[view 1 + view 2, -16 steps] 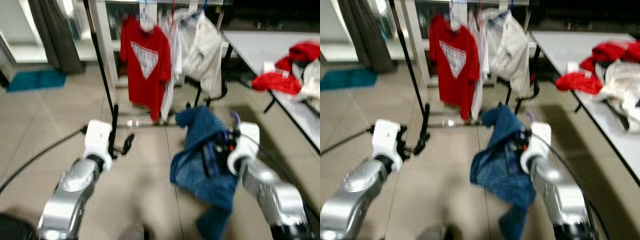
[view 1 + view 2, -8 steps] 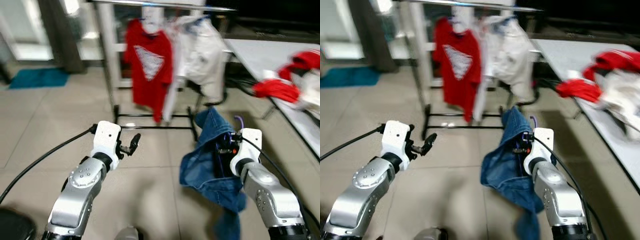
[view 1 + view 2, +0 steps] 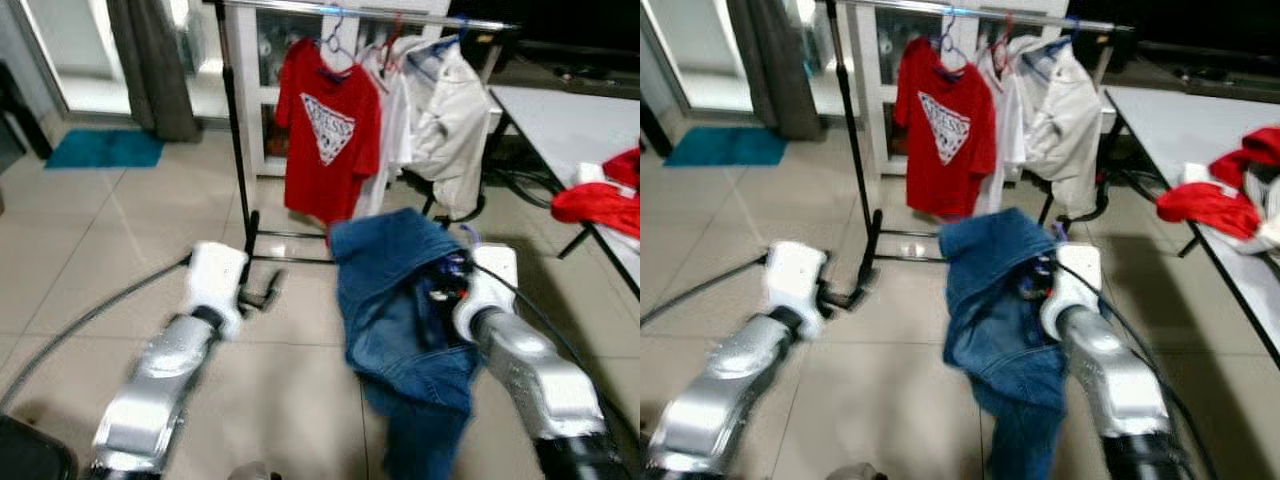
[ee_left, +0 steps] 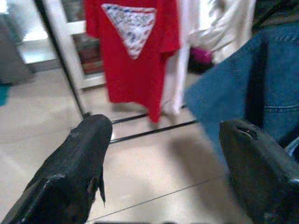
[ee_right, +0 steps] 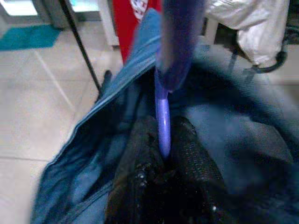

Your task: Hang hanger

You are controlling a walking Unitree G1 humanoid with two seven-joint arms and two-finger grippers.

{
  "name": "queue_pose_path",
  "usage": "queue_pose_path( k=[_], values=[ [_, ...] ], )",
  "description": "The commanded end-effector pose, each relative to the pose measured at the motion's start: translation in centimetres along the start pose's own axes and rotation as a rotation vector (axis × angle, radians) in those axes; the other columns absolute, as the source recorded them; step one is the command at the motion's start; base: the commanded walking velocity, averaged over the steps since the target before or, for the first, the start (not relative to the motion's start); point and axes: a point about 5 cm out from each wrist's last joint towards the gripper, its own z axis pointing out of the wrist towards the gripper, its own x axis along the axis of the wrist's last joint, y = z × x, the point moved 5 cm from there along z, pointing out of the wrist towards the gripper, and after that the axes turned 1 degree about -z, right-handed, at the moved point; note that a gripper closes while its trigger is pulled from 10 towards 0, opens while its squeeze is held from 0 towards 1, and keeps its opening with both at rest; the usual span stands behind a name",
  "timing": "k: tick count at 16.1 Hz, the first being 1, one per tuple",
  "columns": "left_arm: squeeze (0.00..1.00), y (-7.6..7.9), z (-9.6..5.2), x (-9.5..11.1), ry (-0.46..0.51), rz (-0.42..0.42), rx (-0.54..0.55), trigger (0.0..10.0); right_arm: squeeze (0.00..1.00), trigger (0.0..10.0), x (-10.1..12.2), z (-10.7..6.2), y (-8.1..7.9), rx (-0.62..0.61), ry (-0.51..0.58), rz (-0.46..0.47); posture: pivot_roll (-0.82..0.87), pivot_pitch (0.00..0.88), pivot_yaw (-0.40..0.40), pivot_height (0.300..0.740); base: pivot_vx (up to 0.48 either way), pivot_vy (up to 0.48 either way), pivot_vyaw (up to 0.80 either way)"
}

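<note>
At lower left of the frame my left gripper (image 4: 159,154) is spread wide and holds nothing. At centre right my right gripper (image 5: 161,154) pinches the purple hanger (image 5: 163,116), which carries a blue denim garment (image 3: 400,300). Behind, at the top, stands the clothes rack (image 3: 360,12) with a red T-shirt (image 3: 330,140).

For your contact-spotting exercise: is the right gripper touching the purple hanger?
Touching. The right wrist view shows the right gripper with both black fingers pressed against the purple hanger, no gap either side, amid the denim garment.
</note>
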Motion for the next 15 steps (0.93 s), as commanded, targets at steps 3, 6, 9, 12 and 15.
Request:
queue_pose_path(
  k=[3,6,9,12,15],
  values=[
    [0.00,1.8,0.5,0.7,0.022,-0.007,-0.056,10.0,0.00,10.0,0.5,-0.6,1.3,-0.033,0.017,0.006,0.10,0.014,-0.033,0.740,0.314,0.000,0.00],
    [0.00,2.2,0.7,0.6,0.019,0.003,-0.069,10.0,0.00,10.0,0.7,-0.6,1.2,-0.027,0.020,0.005,0.11,0.013,-0.034,0.740,0.316,0.000,0.00],
    [0.00,2.1,0.8,0.6,0.017,0.014,-0.073,10.0,0.00,10.0,0.9,-0.5,1.3,-0.016,0.021,-0.012,0.10,0.012,-0.033,0.740,0.316,0.000,0.00],
    [0.00,1.9,0.8,0.8,0.021,0.036,-0.098,10.0,0.00,10.0,1.8,-0.3,1.0,0.035,0.034,-0.052,0.10,0.013,-0.035,0.740,0.106,0.000,0.00],
    [0.00,1.2,0.4,1.8,0.047,0.048,-0.170,10.0,0.00,10.0,3.2,-0.3,0.2,0.138,0.044,-0.125,0.10,0.016,-0.035,0.740,0.000,0.000,0.00]
  ],
)
